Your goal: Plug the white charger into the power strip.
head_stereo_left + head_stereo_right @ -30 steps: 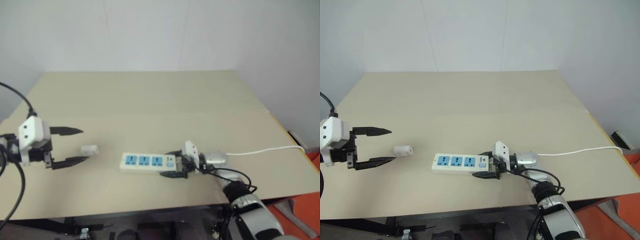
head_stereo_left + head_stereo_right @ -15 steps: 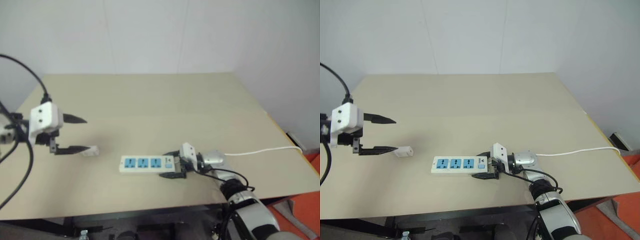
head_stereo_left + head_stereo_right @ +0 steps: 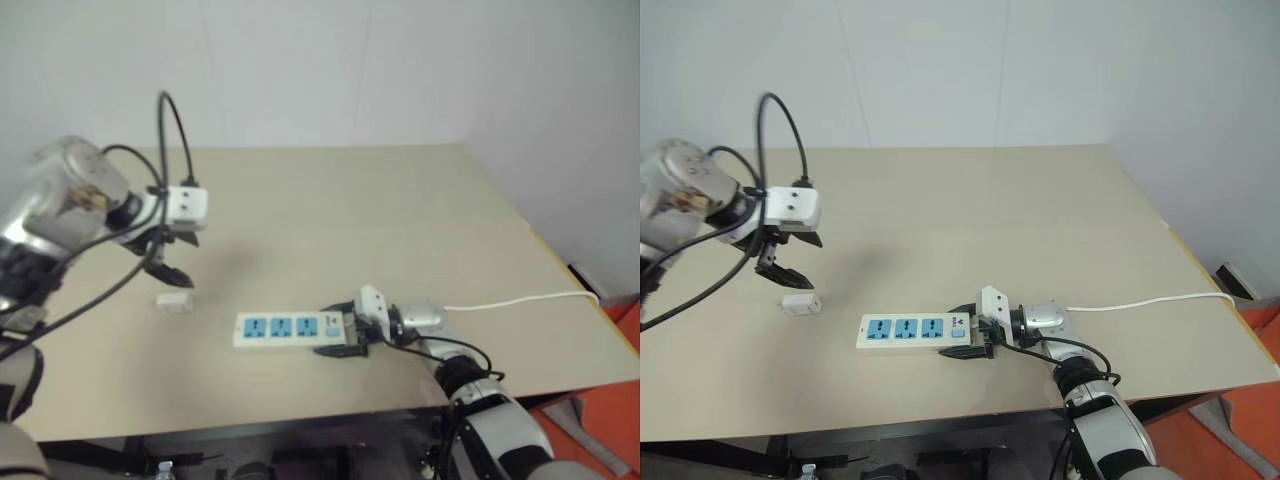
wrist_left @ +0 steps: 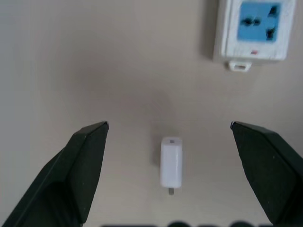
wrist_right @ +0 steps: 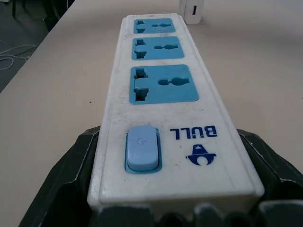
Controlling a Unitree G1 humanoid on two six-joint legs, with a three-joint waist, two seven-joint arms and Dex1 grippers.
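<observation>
Spread wide and empty, the left gripper (image 4: 168, 137) is poised above the small white rectangular plastic charger (image 4: 171, 161), which lies near the desk's (image 3: 330, 200) left edge. Steadied for plugging, the long white plastic power strip (image 3: 290, 329) is clamped at its switch end by the right gripper (image 3: 343, 328).

The desk (image 3: 330, 200) is overlooked from the head by both eye views. The white charger (image 4: 171, 162) is viewed from above, the power strip (image 5: 165, 118) closely along its length.
</observation>
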